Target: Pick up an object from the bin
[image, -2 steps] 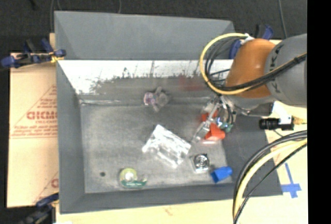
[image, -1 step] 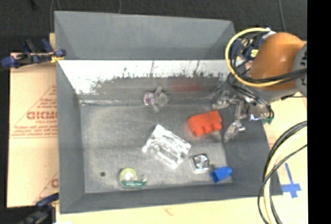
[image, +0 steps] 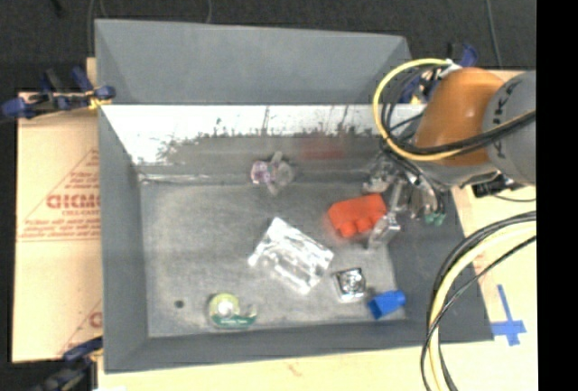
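Observation:
My gripper (image: 386,223) hangs low at the right side of the bin, right against the right edge of an orange-red chunky block (image: 352,217). Whether it touches the block I cannot tell. Nothing shows as held. A small silver and black cube-like thing (image: 349,283) lies just below the gripper, and a blue block (image: 386,303) sits in the near right corner. A clear crinkled plastic package (image: 291,256) lies at the middle of the bin floor, left of the orange-red block.
A small pale purple translucent thing (image: 272,172) rests by the far wall. A greenish-yellow round roll (image: 227,310) lies near the front left. The arm with its orange cover and cables leans over the bin's right wall.

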`<action>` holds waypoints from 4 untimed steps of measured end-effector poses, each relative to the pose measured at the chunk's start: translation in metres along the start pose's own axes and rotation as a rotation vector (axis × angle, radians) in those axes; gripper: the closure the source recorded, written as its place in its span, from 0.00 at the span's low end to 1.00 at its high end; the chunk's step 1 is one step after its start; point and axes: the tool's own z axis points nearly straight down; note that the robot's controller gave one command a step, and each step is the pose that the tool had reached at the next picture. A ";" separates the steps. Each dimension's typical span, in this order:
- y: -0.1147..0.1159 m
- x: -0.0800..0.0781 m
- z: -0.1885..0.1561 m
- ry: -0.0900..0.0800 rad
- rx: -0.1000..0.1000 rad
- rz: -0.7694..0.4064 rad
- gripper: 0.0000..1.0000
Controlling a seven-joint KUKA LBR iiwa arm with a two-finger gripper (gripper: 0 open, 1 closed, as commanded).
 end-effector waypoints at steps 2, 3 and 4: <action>-0.001 -0.002 -0.003 0.002 0.000 0.001 1.00; -0.002 -0.004 -0.027 -0.001 0.000 0.001 1.00; -0.003 -0.008 -0.117 -0.006 0.001 0.002 1.00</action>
